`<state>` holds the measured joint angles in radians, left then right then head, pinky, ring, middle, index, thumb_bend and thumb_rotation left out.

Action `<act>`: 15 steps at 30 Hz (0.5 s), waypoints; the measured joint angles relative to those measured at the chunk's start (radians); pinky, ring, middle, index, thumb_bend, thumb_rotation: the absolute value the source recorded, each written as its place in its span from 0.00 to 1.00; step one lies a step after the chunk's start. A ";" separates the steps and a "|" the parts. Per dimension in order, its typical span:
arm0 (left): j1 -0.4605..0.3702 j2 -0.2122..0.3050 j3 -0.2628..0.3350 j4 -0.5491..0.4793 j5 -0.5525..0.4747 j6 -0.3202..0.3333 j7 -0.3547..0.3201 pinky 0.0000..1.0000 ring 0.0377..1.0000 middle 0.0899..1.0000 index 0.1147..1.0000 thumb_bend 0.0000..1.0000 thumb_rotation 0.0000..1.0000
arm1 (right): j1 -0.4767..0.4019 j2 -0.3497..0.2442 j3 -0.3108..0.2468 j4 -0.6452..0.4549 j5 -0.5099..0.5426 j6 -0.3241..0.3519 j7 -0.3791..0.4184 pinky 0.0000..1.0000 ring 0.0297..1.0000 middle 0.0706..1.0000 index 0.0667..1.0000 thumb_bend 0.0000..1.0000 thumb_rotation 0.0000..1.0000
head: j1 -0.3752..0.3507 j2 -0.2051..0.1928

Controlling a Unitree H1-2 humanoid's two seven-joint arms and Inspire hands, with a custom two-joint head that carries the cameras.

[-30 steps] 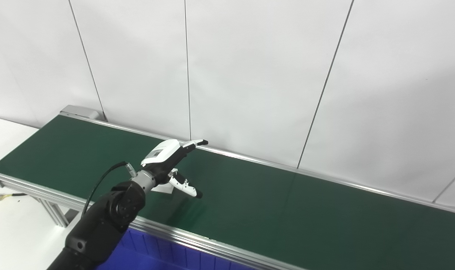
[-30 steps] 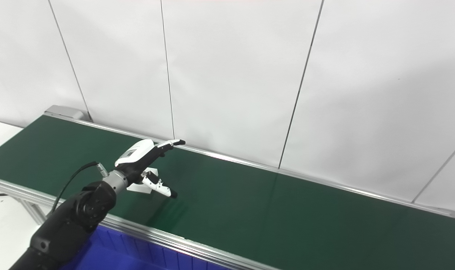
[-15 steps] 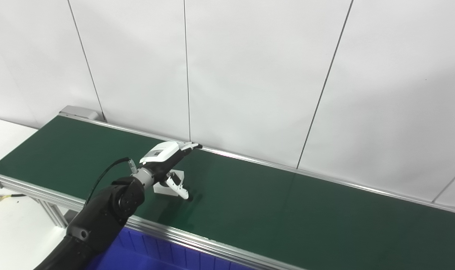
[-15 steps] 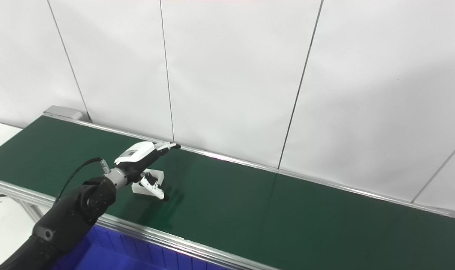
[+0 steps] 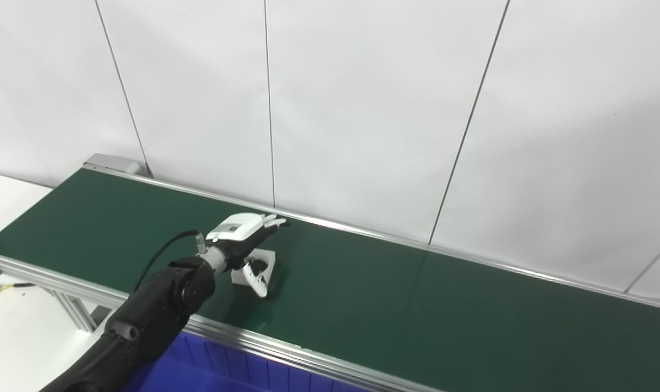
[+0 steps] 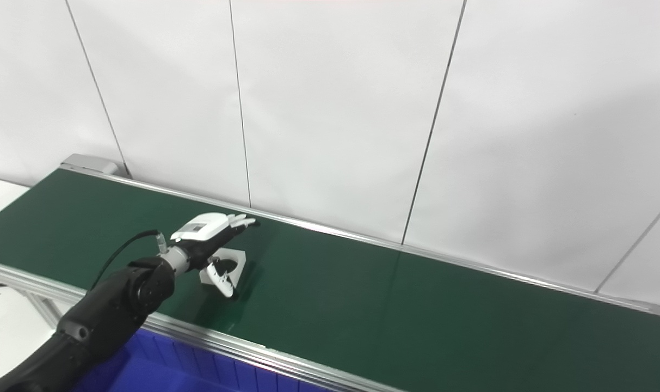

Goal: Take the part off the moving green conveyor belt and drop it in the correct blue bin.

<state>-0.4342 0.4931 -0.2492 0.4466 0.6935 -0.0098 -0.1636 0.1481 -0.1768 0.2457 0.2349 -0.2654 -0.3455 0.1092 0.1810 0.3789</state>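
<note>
A small white part [image 5: 269, 257] with a round opening lies on the green conveyor belt [image 5: 417, 305], near its left half. My left hand [image 5: 244, 235] hovers low right over it. The fingers [image 6: 241, 220] stretch out flat above the part toward the far rail. The thumb [image 5: 257, 284] hangs down on the near side of the part. The hand is open and has no grip on the part. Whether the thumb touches the part I cannot tell. My right hand is out of view.
A blue bin [image 5: 215, 373] sits below the belt's near aluminium rail [image 5: 286, 351], under my left arm. A white panelled wall runs close behind the far rail. A white table [image 5: 14, 332] lies at the left.
My left hand has sunk closer to the belt and its thumb has curled in toward the part. The part has drifted a little to the right along the belt.
</note>
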 measured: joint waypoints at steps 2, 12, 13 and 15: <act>-0.005 -0.002 -0.006 0.025 0.002 0.000 0.010 1.00 1.00 1.00 0.93 0.91 0.01 | 0.001 0.000 0.000 -0.005 0.000 0.000 0.000 0.68 0.81 0.85 0.90 0.90 0.27 | 0.000 0.000; -0.041 -0.012 -0.066 0.089 0.007 -0.003 0.026 0.93 0.90 0.95 0.91 0.75 0.00 | 0.012 0.002 0.000 -0.036 -0.001 0.000 -0.001 0.68 0.81 0.85 0.90 0.89 0.27 | 0.003 0.009; -0.046 -0.013 -0.073 0.091 0.016 -0.001 0.030 0.92 0.89 0.94 0.90 0.74 0.00 | 0.012 0.003 0.000 -0.037 -0.001 0.000 -0.002 0.68 0.81 0.85 0.90 0.89 0.27 | 0.003 0.009; -0.053 -0.021 -0.086 0.094 0.034 0.004 0.044 0.87 0.83 0.90 0.87 0.70 0.00 | 0.013 0.003 0.000 -0.037 -0.001 0.000 -0.002 0.68 0.81 0.85 0.90 0.89 0.28 | 0.003 0.012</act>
<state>-0.4869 0.4719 -0.3357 0.5404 0.7273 -0.0057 -0.1200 0.1610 -0.1742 0.2453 0.1975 -0.2669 -0.3454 0.1068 0.1841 0.3911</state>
